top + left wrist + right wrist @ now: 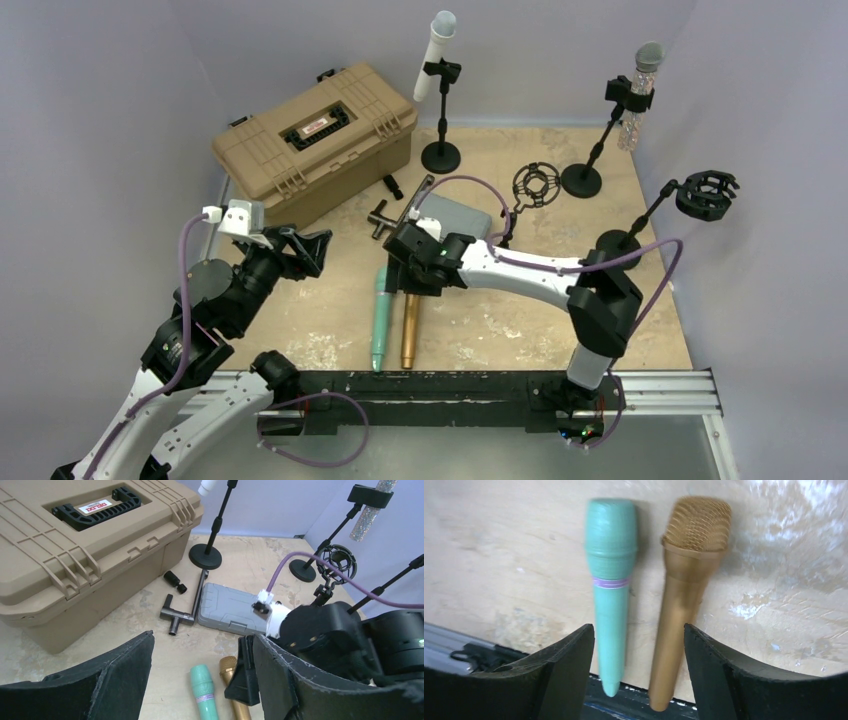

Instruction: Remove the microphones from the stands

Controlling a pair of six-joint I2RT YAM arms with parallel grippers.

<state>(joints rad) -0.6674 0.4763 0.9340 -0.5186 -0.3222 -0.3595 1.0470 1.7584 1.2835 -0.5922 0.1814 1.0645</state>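
At twelve o'clock: white microphone [435,55] sat clipped in its stand [441,110]. Your right gripper [638,637] hung spread over green microphone [611,580] and gold microphone [689,580]; your left gripper [202,645], at nine o'clock, gaped empty.

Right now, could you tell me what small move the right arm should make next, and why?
Probably raise the right gripper and swing it toward the glittery microphone, still clipped in its stand on that side: the gripper hangs open and empty over the green microphone and gold microphone lying flat on the table.
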